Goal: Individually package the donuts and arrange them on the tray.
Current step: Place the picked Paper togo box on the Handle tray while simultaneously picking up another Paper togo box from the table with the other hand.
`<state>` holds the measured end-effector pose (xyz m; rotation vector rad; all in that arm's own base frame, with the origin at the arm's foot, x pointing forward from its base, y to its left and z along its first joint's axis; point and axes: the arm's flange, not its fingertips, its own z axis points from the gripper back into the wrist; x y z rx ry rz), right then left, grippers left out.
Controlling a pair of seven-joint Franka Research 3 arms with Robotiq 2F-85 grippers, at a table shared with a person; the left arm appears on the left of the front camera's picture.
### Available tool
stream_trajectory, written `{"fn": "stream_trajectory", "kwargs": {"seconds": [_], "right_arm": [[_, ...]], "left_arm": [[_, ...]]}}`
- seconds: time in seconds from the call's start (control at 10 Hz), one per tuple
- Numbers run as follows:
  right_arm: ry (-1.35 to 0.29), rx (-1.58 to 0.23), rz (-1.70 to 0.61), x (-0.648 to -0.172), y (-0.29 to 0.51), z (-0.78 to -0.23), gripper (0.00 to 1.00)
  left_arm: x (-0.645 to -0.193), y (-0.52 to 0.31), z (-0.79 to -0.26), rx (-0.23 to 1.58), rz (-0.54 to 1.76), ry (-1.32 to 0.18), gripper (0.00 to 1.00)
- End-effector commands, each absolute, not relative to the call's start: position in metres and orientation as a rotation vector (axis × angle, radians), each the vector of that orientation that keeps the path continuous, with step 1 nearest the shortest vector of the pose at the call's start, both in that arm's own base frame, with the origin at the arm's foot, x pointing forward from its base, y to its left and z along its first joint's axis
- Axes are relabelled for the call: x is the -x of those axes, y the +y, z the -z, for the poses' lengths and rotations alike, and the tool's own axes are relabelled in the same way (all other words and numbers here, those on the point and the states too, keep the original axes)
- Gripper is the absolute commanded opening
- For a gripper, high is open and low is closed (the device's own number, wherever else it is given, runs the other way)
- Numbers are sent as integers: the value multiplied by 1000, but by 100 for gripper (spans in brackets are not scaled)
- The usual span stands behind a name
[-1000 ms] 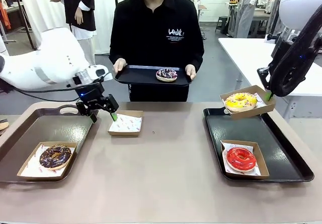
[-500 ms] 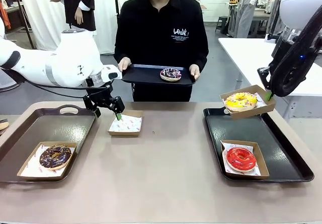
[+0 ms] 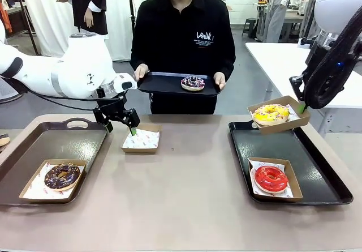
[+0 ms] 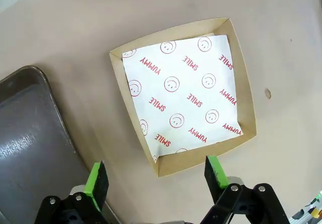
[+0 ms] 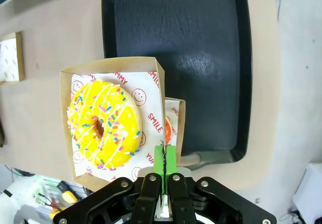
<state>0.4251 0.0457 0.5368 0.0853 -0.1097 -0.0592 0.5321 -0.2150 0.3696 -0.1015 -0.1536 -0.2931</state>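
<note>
The yellow donut [image 3: 271,113] [image 5: 104,125] lies in a brown paper box [image 3: 289,125] [image 5: 160,95] that hangs above the far end of the right tray [image 3: 294,150] [image 5: 176,43]. My right gripper [image 3: 302,108] [image 5: 165,159] is shut on that box's side wall. My left gripper [image 3: 120,128] [image 4: 156,177] is open just above the near edge of an empty paper-lined box [image 3: 141,139] [image 4: 186,95]. The red donut [image 3: 270,178] sits boxed on the right tray. The chocolate donut [image 3: 62,175] sits boxed on the left tray [image 3: 56,144]. A person holds a small black tray [image 3: 164,85] carrying the sprinkled donut [image 3: 193,82].
The person stands at the table's far side, both hands on the small tray. In the left wrist view the left tray's corner [image 4: 30,133] lies close beside the empty box. The bare tabletop [image 3: 186,189] stretches between the two trays.
My left arm has shifted only slightly, keeping its gripper over the empty box's near edge. The person's tray has shifted slightly right. The right arm has held still.
</note>
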Motion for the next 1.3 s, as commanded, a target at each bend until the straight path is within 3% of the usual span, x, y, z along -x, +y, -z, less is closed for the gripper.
{"fn": "stream_trajectory", "kwargs": {"seconds": [0.0,0.4,1.2], "right_arm": [[-126,-84,57,-423,45,-534,1],[-110,-85,59,-425,46,-537,1],[-106,-197,48,-536,7,-483,1]], "left_arm": [[-532,-215,-370,109,295,-147,100],[-532,-215,-370,102,293,-153,100],[-542,-220,-358,49,190,-127,100]]}}
